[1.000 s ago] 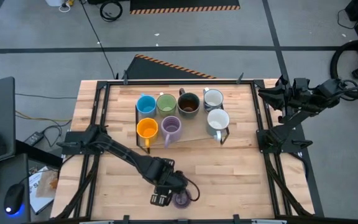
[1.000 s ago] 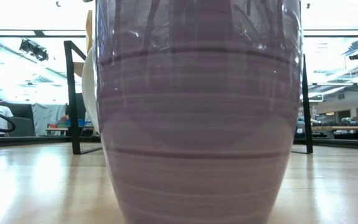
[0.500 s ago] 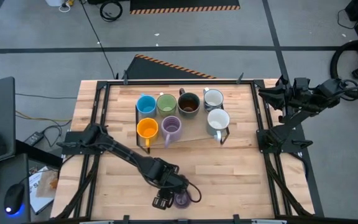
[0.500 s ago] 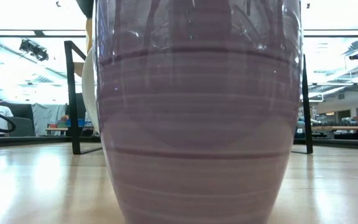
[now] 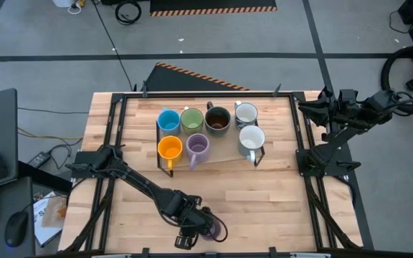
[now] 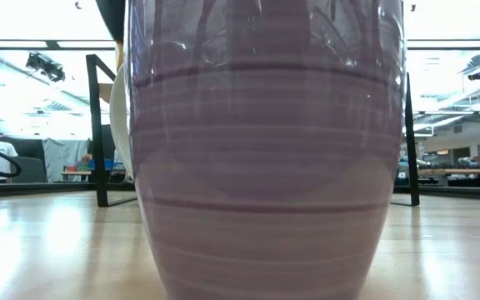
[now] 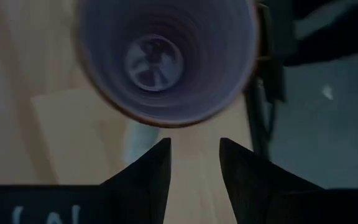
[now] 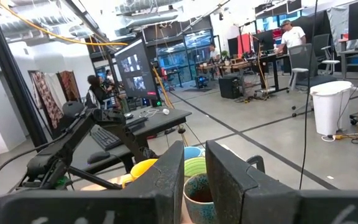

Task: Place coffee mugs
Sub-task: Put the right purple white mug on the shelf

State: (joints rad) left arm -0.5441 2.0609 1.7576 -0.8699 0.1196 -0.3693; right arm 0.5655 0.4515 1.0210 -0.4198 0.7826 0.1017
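A purple mug [image 5: 209, 231] stands upright on the table near its near edge. It fills the low view [image 6: 265, 167], and the left wrist view looks down into its mouth [image 7: 166, 56]. My left gripper [image 5: 187, 235] hangs just left of it, pointing down and open by a narrow gap [image 7: 194, 149], with its tips short of the rim. Seven more mugs stand in a rack [image 5: 214, 159]: blue [image 5: 168, 120], green [image 5: 191, 119], dark brown [image 5: 217, 120], two white [image 5: 246, 113] [image 5: 251, 137], orange [image 5: 169, 148] and purple [image 5: 197, 147]. My right gripper [image 5: 320, 111] waits at the table's right edge, slightly open [image 8: 194, 149].
The table's near edge [image 5: 214, 251] runs close in front of the lone mug and the left gripper. Black frame rails [image 5: 113, 143] run along both sides of the table. Bare wood [image 5: 264, 201] lies between the rack and the near edge. People stand in the room beyond the table.
My left arm has reached farther toward the table's near edge, and its gripper has sunk slightly beside the purple mug. The mug has stayed where it was.
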